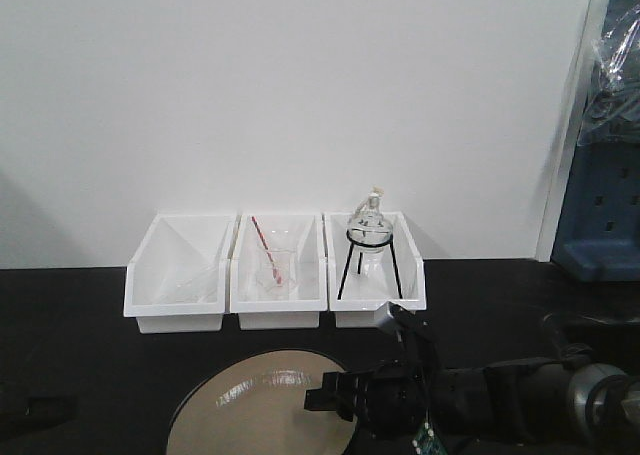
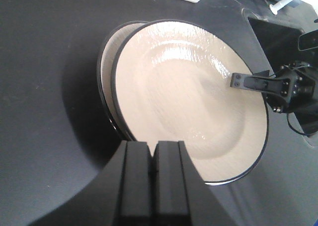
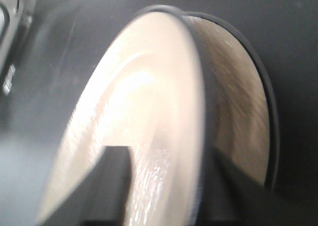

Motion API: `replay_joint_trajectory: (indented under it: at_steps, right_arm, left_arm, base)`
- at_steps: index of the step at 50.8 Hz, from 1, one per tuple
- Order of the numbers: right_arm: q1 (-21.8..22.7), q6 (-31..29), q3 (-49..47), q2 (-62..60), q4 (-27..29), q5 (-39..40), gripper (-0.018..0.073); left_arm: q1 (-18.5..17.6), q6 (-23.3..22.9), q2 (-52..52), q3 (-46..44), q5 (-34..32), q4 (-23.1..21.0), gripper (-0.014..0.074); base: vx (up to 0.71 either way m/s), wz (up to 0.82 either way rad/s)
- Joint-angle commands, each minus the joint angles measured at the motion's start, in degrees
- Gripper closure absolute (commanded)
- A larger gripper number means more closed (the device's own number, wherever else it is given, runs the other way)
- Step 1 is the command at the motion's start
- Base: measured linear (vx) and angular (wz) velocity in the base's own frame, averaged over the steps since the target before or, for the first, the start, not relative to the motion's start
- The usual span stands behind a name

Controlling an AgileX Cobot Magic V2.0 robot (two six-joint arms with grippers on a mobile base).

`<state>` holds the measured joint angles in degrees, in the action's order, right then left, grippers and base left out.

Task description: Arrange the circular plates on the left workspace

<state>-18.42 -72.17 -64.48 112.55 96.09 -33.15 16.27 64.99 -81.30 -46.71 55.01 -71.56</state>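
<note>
Upper plate [image 2: 189, 102]: glossy beige with a dark rim; sits over the lower plate, shifted to the right of it and covering most of it; looks tilted up off the one beneath in the blurred right wrist view
Lower plate [image 2: 106, 62]: lies flat on the countertop; shows only as a crescent at the left and far left of the upper one
Countertop [image 2: 44, 87]: matte black; carries both plates close to the near edge of the front view, in front of the middle bin
Right gripper [image 2: 237, 81]: reaches in from the right and grips the upper plate at its right rim; one finger lies flat on the plate's top face, the other sits under the rim, dark and blurred in its own view
Left gripper [image 2: 152, 144]: fingers pressed together with only a slit between them, holding nothing; tips sit at the near rim of the upper plate in its own view; cannot tell whether they touch it
Plate against grippers: upper plate spans from the left gripper at its near rim to the right gripper at its right rim
White bins [image 1: 278, 275]: three in a row at the far side against the wall, near the plates' far rim
Flask [image 1: 369, 225]: round, on a black tripod in the right bin
</note>
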Motion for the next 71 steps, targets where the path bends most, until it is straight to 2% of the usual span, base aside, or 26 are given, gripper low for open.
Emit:
replay_joint_trajectory:
  at_steps: [1, 5, 13, 21, 27, 31, 35, 41, 43, 44, 50, 54, 59, 66, 71]
  right_arm:
    - [0.3, -7.3, -1.9, -3.1, 0.2, -1.7, 0.0064]
    - [0.3, -13.1, -1.9, -3.5, -2.1, 0.4, 0.0052]
    - [0.4, -19.7, -1.9, -4.7, -6.4, 4.9, 0.0056]
    - [0.7, -20.9, -1.9, -7.0, -10.4, 9.8, 0.0066]
    - [1.9, -20.8, -1.9, -9.8, -11.9, 10.6, 0.0074]
    - [3.3, -18.4, -1.9, -12.6, -12.1, 10.3, 0.0094]
    - [5.0, -11.9, -1.9, -16.2, -13.0, 10.3, 0.017]
    - [7.5, 1.1, -0.6, -22.6, -20.0, 10.3, 0.0433]
    - [8.2, 3.8, 0.7, -25.6, -23.3, 10.4, 0.0559]
    - [8.4, 4.6, 1.1, -26.7, -25.3, 10.5, 0.0575]
    - [9.4, 9.6, 7.3, -36.8, -34.1, 13.2, 0.0564]
    - [9.3, 10.6, 13.5, -45.1, -37.1, 17.6, 0.0563]
    - [9.1, 10.4, 22.0, -55.9, -37.2, 22.4, 0.0563]
    - [9.1, 10.4, 33.0, -69.9, -36.7, 27.7, 0.0563]
    - [9.1, 10.5, 40.0, -78.7, -35.7, 30.3, 0.0563]
  left_arm:
    - [-0.1, -0.2, 1.8, -1.2, 1.0, -3.2, 0.0597]
    - [-0.1, -0.2, 1.8, -1.2, 0.3, -2.0, 0.0597]
    - [-0.1, -0.2, 1.8, -1.2, -1.0, -0.4, 0.0597]
    - [-0.1, -0.2, 1.8, -1.2, -1.5, -0.4, 0.0597]
    - [-0.1, -0.2, 1.8, -1.2, -1.8, -0.3, 0.0597]
    - [-0.1, 0.0, 1.8, -1.2, -2.6, 1.1, 0.0597]
    - [-0.1, -0.1, 1.8, -1.2, -3.3, 4.0, 0.0597]
    - [-0.5, 0.0, 3.0, -0.9, -4.2, 6.4, 0.0597]
    - [-1.2, 0.0, 4.6, -0.1, -5.9, 6.7, 0.0597]
    - [-1.5, 0.1, 5.6, 0.5, -6.8, 6.8, 0.0597]
    - [-4.6, 3.7, 13.2, 4.9, -9.9, 7.0, 0.0597]
    - [-6.7, 6.3, 20.8, 9.0, -11.4, 6.8, 0.0597]
    - [-8.5, 6.4, 31.4, 13.7, -13.1, 7.5, 0.0597]
    - [-8.7, 5.5, 46.1, 18.5, -12.7, 8.5, 0.0596]
    - [-8.6, 2.5, 54.2, 21.2, -12.6, 8.1, 0.0596]
  base:
    - [0.0, 0.0]
    - [0.0, 0.0]
    - [0.0, 0.0]
    - [0.0, 0.0]
    - [0.0, 0.0]
    - [0.0, 0.0]
    - [0.0, 0.0]
    - [0.0, 0.0]
    - [0.0, 0.0]
    - [0.0, 0.0]
    - [0.0, 0.0]
    - [0.0, 0.0]
    - [0.0, 0.0]
    - [0.0, 0.0]
    - [0.0, 0.0]
